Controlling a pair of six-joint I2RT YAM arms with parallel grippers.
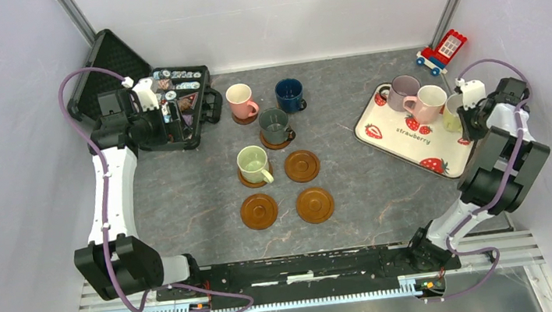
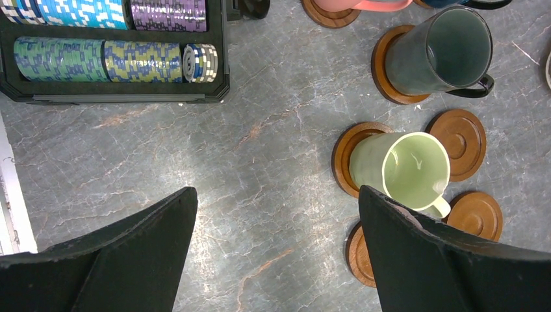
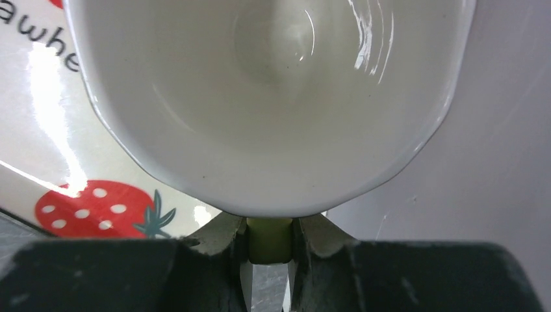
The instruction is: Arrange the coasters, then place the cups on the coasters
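Gleaming cream-yellow cup, wavy rim, glossy inside

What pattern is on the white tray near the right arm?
The tray has red strawberries with green leaves and black lettering, clearest in the top external view.

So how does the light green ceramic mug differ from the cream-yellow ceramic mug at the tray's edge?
The light green mug stands on a round brown wooden coaster; the cream-yellow mug stands on the white strawberry-print tray. The green mug is free; the right gripper pinches the yellow mug's handle. Both are upright and empty.
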